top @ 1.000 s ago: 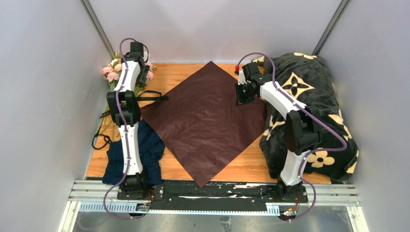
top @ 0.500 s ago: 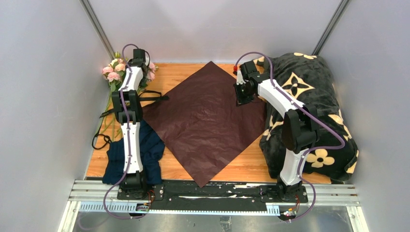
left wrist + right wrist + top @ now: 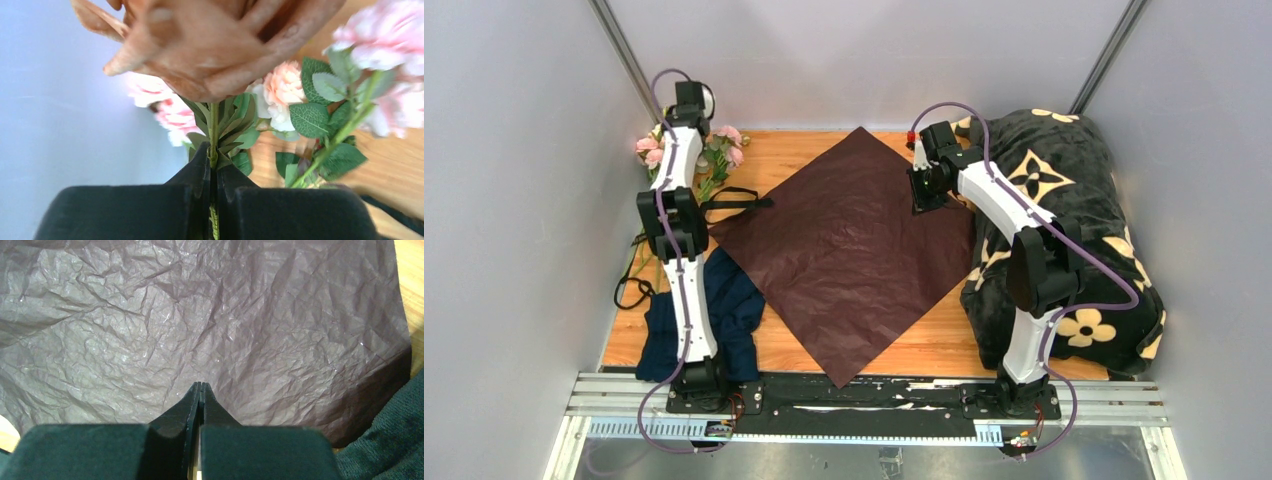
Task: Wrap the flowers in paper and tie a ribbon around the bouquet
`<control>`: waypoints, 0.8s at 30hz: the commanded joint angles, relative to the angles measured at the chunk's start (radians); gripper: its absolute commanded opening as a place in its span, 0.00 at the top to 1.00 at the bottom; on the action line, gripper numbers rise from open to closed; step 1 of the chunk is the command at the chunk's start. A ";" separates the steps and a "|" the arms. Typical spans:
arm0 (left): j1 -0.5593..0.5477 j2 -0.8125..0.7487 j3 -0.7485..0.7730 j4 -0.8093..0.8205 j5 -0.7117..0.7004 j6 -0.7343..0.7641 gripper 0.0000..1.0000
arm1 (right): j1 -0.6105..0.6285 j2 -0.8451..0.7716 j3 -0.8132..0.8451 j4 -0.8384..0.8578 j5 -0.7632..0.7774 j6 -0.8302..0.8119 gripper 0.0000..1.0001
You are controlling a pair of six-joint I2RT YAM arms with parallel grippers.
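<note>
While a flowered black blanket fills the right side and the burgundy paper lies flat mid-table beside a navy cloth, my left gripper pinches a stem of the flowers far left; my right gripper, pressed together, hangs over the paper.

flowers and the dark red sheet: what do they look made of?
The flowers: probably artificial. The petals and leaves look like matte fabric, the leaf veins are evenly embossed, and the stem looks like moulded plastic. Real blooms can't be ruled out.
The paper: thin, crinkly wrapping paper with a faint sheen, dense sharp creases and small glints. It may be waxed or coated, but that is unclear.
</note>
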 commanded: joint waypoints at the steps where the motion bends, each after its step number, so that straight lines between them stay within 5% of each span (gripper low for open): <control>1: 0.008 -0.283 -0.005 0.047 0.120 -0.021 1.00 | 0.016 -0.037 0.003 0.001 0.016 -0.001 1.00; 7: 0.008 -0.414 -0.045 -0.016 0.262 -0.034 1.00 | 0.021 -0.089 -0.051 0.066 0.000 0.002 1.00; 14: -0.017 -0.475 0.188 -0.052 0.438 -0.040 1.00 | 0.024 -0.136 -0.054 0.122 -0.040 -0.006 1.00; 16: -0.036 -0.549 0.207 0.073 0.474 0.030 1.00 | 0.025 -0.144 -0.027 0.158 -0.083 -0.017 1.00; 18: -0.065 -0.715 0.055 0.353 0.436 0.128 1.00 | 0.027 -0.155 -0.008 0.219 -0.133 -0.020 1.00; 20: -0.186 -0.843 -0.174 0.657 0.321 0.379 1.00 | 0.033 -0.173 -0.004 0.288 -0.168 -0.011 1.00; 24: -0.316 -0.991 -0.433 1.074 0.379 0.768 1.00 | 0.053 -0.223 -0.046 0.443 -0.198 0.015 1.00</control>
